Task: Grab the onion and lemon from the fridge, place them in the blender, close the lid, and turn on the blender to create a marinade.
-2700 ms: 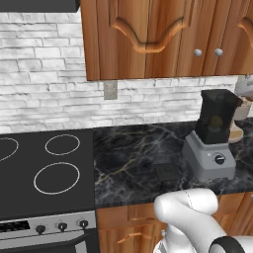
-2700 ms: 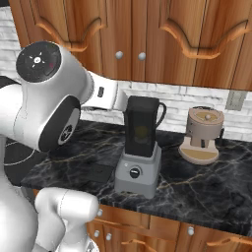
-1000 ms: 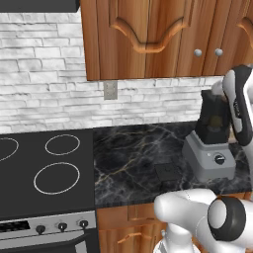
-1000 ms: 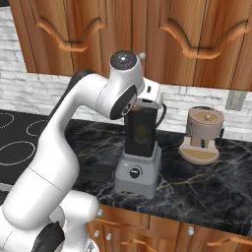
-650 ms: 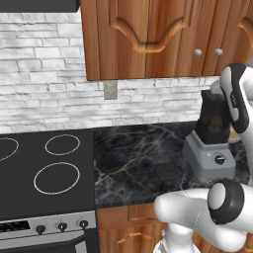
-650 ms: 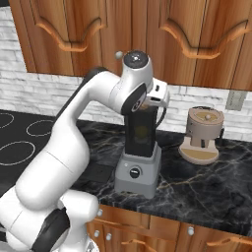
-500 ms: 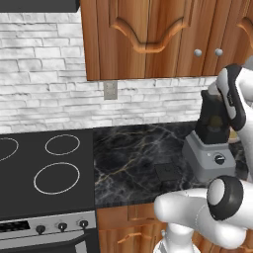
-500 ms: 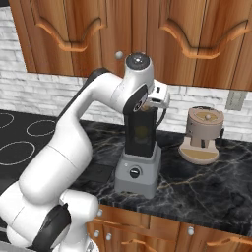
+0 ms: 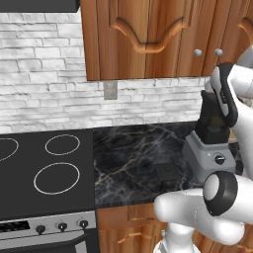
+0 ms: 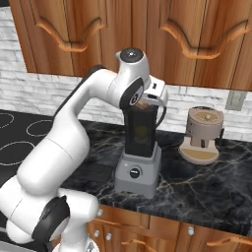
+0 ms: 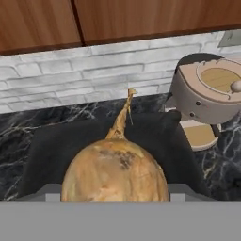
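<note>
In the left base view, one blender (image 9: 211,143) is seen at the counter's (image 9: 138,158) right end, its dark jar partly covered by the arm. In the right base view, the gripper (image 10: 145,104) is poised at the jar's mouth beside one tan coffee machine (image 10: 202,134). In the hand view, one onion (image 11: 115,172) is seen clasped in moderately spread jaws over the jar opening.
</note>
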